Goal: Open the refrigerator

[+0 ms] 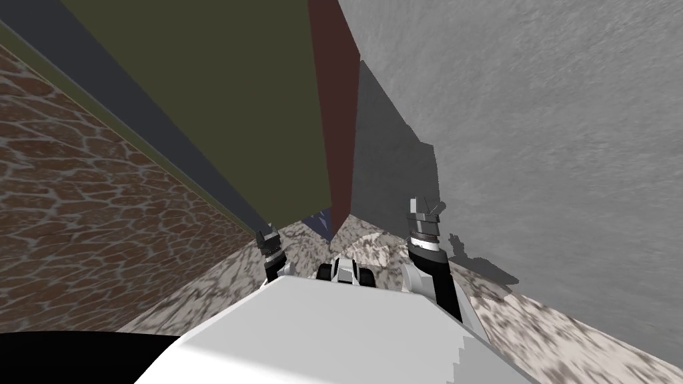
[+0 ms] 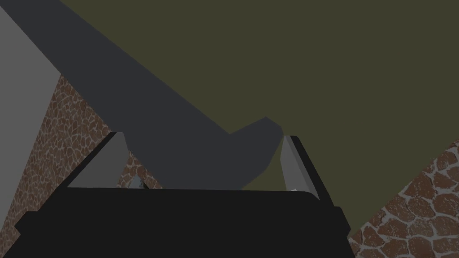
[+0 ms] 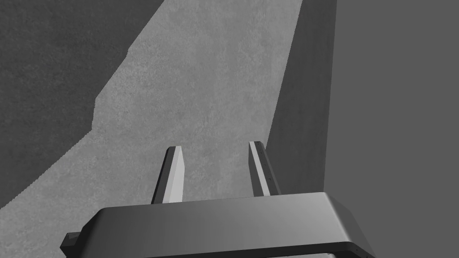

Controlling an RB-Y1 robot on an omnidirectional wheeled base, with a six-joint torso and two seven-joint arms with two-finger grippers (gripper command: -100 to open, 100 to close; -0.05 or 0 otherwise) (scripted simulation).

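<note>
The refrigerator is a tall body with a broad olive-green face (image 1: pixel 220 100) and a dark red side (image 1: pixel 335 100). A dark grey strip (image 1: pixel 133 100) runs along the olive face's left edge. My left gripper (image 1: pixel 268 235) is low down, close against that strip. In the left wrist view its fingers (image 2: pixel 293 163) stand wide apart, open, and the dark grey strip (image 2: pixel 188 152) passes between them with the olive face (image 2: pixel 291 58) behind. My right gripper (image 1: pixel 421 207) is raised to the right, by a grey wall, its fingers (image 3: pixel 174 172) apart with nothing between them.
A brown stone-patterned wall (image 1: pixel 80 220) lies to the left of the refrigerator. A rough grey wall (image 1: pixel 547 133) stands close on the right. The floor (image 1: pixel 573 333) is mottled grey and white. A black area (image 1: pixel 67 357) sits at the lower left.
</note>
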